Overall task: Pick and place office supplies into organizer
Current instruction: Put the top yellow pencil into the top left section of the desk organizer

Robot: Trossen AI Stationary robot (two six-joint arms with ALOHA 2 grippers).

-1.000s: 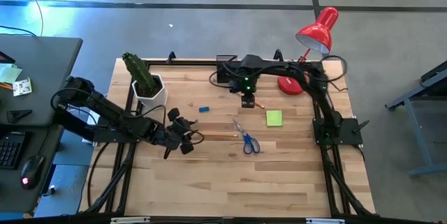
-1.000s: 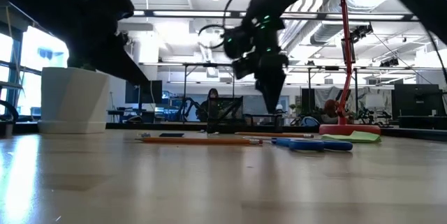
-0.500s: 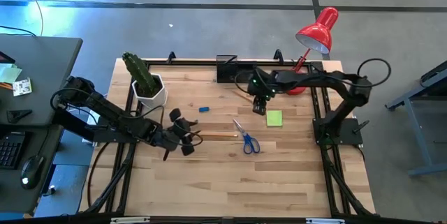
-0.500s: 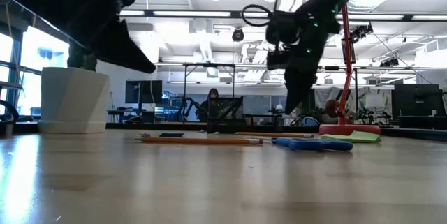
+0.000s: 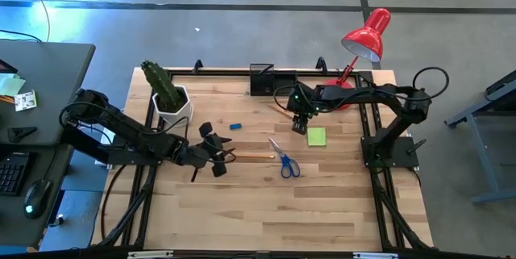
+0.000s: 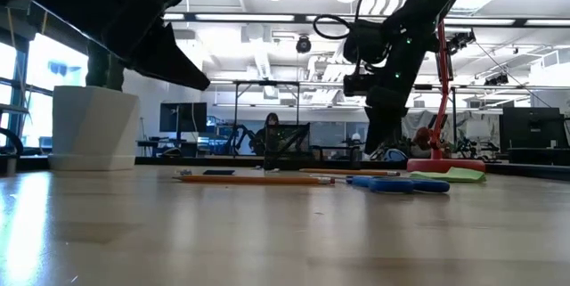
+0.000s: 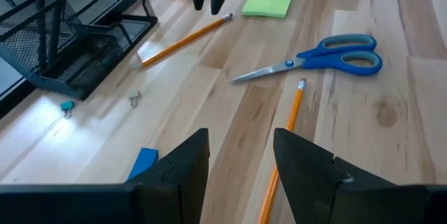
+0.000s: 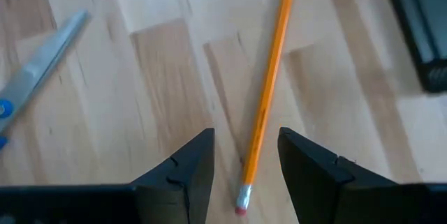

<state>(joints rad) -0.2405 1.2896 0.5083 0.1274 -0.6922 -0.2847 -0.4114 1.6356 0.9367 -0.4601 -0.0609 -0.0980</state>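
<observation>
My right gripper (image 5: 300, 123) is open and points down over one wooden pencil (image 8: 269, 84), a finger on each side of its eraser end (image 8: 241, 203). The lime-green sticky pad (image 5: 316, 136) lies just to its right. My left gripper (image 5: 213, 153) is open and hovers above the table (image 6: 191, 72), facing a second pencil (image 7: 283, 151) whose length lies flat on the wood. The blue-handled scissors (image 5: 285, 161) lie flat beyond that pencil. A tiny blue block (image 5: 235, 127) sits near the cactus pot. The black organizer (image 5: 262, 78) stands at the far edge. I see no dark pen.
A white pot with a cactus (image 5: 169, 98) stands at the far left. The red desk lamp (image 5: 364, 37) has its base (image 5: 334, 98) at the far right, close to my right arm. Two small clips (image 7: 133, 97) lie by the organizer. Bare wood (image 5: 274, 210) fills the near half.
My right gripper has moved away from the organizer, toward the table's right and slightly nearer, and now stands beside the sticky pad, while the arm's elbow has swung out to the right. My left gripper has crept a little toward the table's right. No object has moved.
</observation>
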